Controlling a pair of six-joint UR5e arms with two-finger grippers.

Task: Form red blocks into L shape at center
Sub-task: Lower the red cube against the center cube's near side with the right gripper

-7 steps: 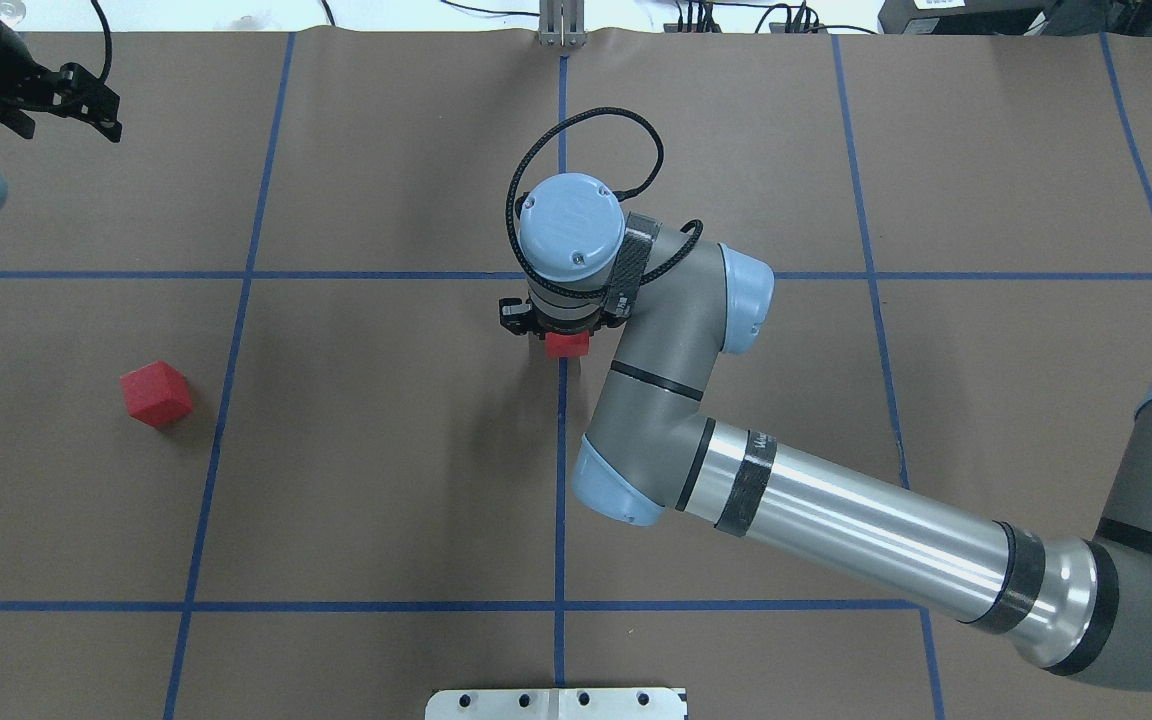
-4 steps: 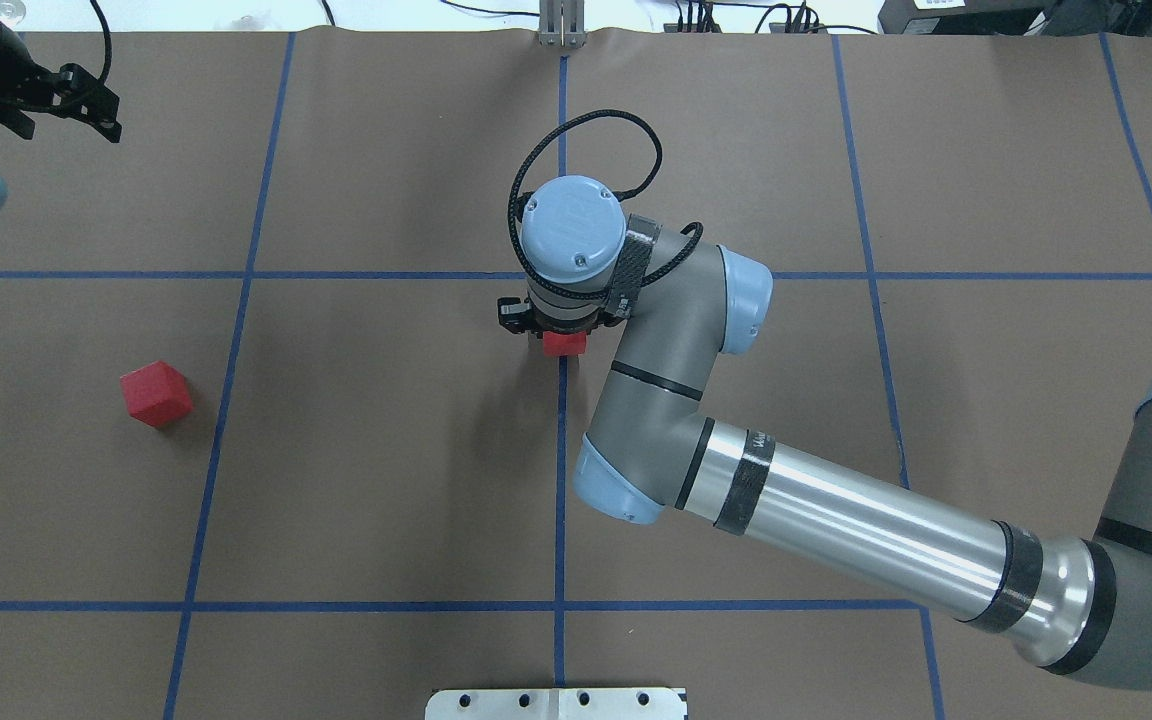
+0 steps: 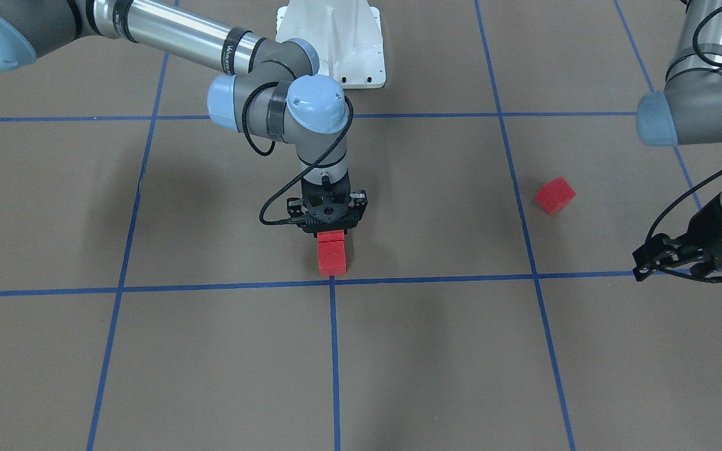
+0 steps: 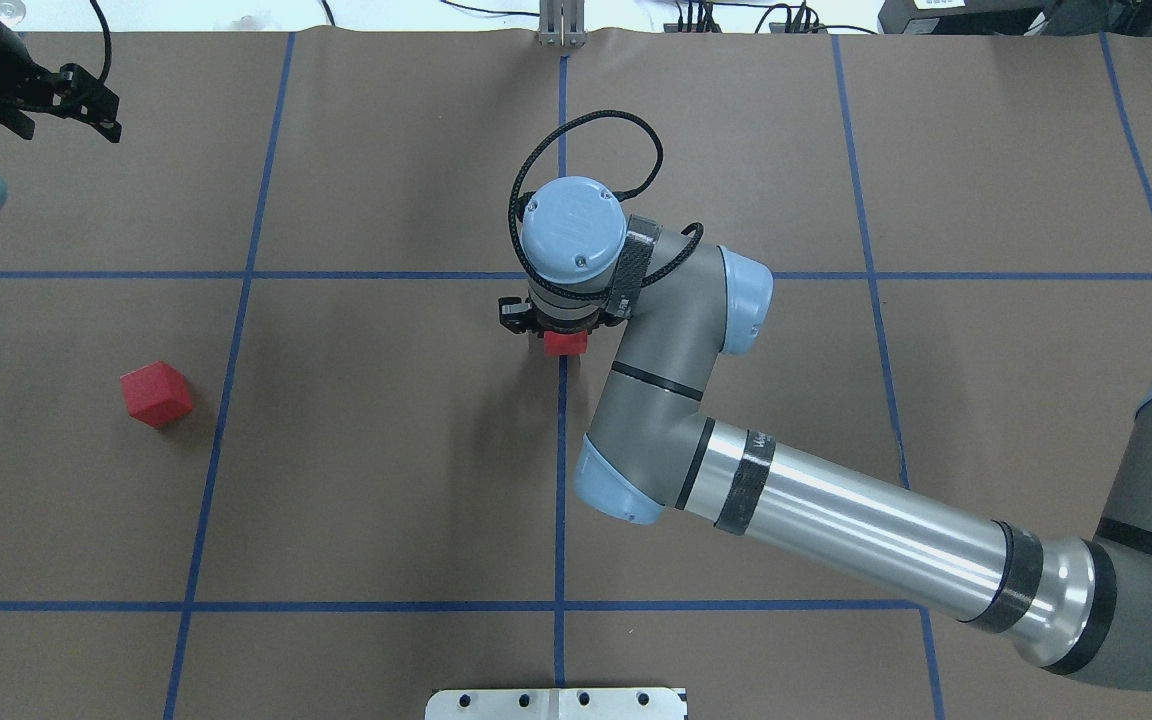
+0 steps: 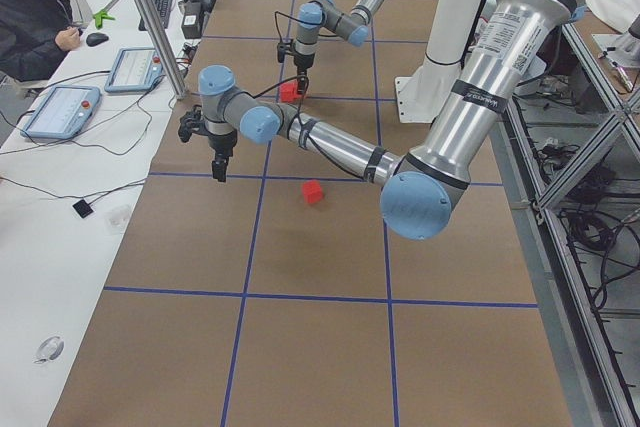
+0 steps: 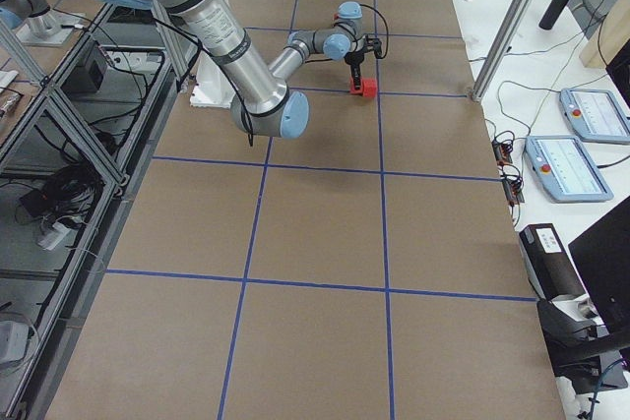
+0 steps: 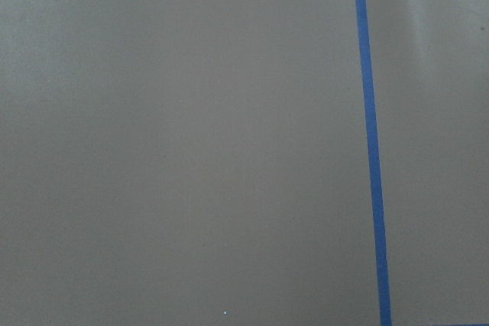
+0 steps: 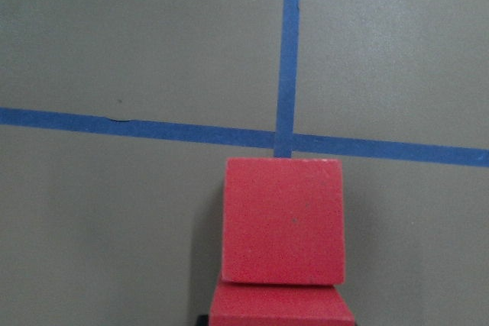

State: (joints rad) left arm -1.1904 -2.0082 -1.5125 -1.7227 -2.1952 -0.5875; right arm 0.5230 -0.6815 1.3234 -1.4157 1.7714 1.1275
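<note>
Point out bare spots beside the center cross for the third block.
Free: brown paper flanking the front red block on both sides, and past the center cross toward the operators. Crowded: behind it, the right hand grips the rear red block. The loose red block lies aside.

This is a robotics lab. A table (image 5: pixel 320 367) covered in brown paper carries a grid of blue tape (image 5: pixel 300 297). Beside the table stand metal frame posts (image 5: pixel 150 17), control tablets (image 5: pixel 60 112) and a seated person (image 5: pixel 30 17).

Brown table covering (image 4: pixel 386 450), blue tape grid (image 4: pixel 336 606), white side bench (image 5: pixel 40 247), aluminium frame post (image 5: pixel 148 17).
</note>
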